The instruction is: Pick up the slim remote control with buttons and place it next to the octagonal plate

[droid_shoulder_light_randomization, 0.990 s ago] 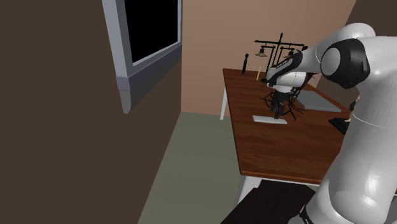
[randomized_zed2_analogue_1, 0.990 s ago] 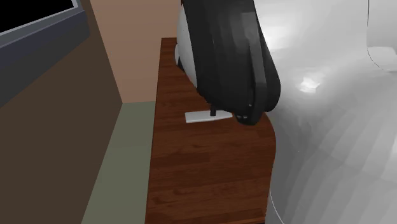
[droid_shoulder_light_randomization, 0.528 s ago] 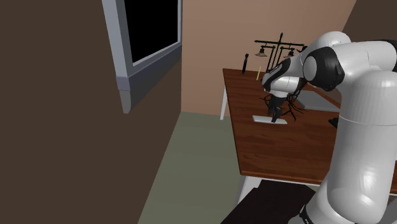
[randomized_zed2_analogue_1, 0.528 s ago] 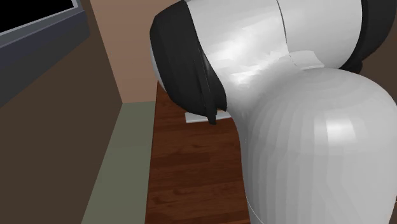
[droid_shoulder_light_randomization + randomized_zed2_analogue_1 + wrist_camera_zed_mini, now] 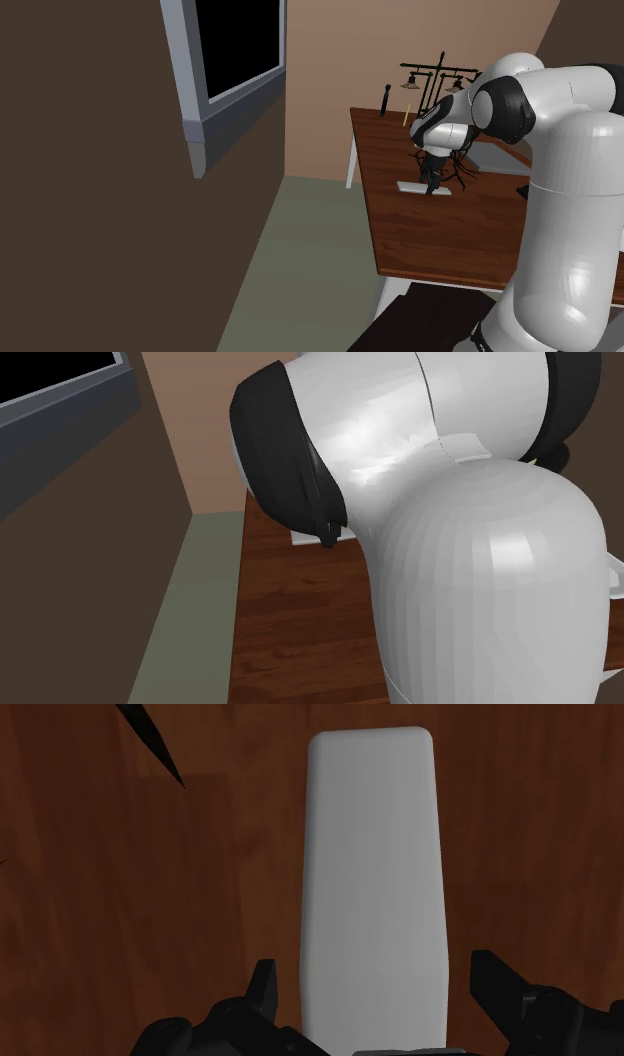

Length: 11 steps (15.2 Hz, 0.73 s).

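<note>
As one grey remote (image 5: 372, 884) lies flat, the hand's (image 5: 378, 968) two fingers (image 5: 263, 991) flank it.

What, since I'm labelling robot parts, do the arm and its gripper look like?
The arm has smooth, rounded, glossy white shells with black bands at the joints. The gripper is all black, with two angular fingers. I see no cables or markings.

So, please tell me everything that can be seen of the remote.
The remote is a slim, plain light-grey slab with rounded corners; no buttons show on its top. It lies flat on the dark reddish wood table. The open pincer stands over about the middle, a finger on each long side, and neither seems to touch it. Only the table touches it.
</note>
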{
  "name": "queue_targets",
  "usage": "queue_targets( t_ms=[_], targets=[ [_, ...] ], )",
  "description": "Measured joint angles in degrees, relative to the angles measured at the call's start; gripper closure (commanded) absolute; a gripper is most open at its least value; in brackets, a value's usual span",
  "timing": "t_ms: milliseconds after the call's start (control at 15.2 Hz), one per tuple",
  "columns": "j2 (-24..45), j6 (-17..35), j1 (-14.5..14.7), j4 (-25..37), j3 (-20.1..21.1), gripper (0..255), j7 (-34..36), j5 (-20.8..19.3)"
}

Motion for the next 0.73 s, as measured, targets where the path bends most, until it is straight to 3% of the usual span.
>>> queue_targets(
  t_ms=[66, 726],
  targets=[
    [0.00, 0.00, 0.00, 0.00, 0.00, 255, 0.00, 0.00],
    [0.00, 0.00, 0.00, 0.00, 0.00, 255, 0.00, 0.00]
  ],
)
